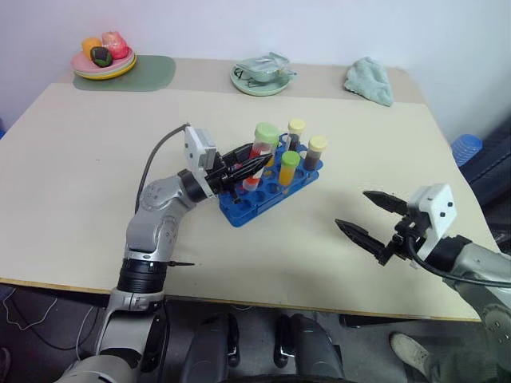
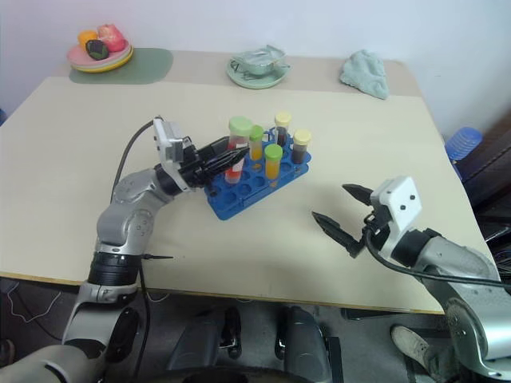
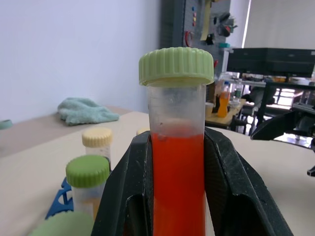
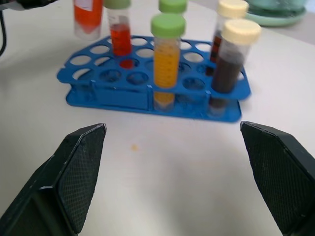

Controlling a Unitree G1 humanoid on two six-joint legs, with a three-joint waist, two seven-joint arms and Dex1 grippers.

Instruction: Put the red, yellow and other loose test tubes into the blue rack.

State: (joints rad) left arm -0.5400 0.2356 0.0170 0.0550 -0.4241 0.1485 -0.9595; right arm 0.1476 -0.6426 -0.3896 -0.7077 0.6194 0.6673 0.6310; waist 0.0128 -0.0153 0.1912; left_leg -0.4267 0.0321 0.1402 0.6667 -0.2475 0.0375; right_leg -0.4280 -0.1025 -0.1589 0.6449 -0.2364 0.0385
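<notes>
Nearest the robot, the right gripper [image 1: 369, 215] hangs over bare beige counter [image 1: 96, 159], its jaws spread wide with nothing between them, well apart from the blue plastic test-tube rack [image 1: 239, 209]. Farther in, the left gripper [image 1: 257, 165] has its jaws closed on the red-filled tube with a pale green screw cap [image 3: 177, 147], holding it upright above the rack's near-left end; whether its foot has entered a hole I cannot tell. Standing in the rack are a red tube, two yellow-filled tubes with green caps [image 4: 166, 59] and two dark tubes with cream caps [image 4: 231, 61]. No loose tube shows on the counter, so the held one looks like the last to seat. Beyond lie a crumpled teal cloth [image 1: 370, 80] and plates.
</notes>
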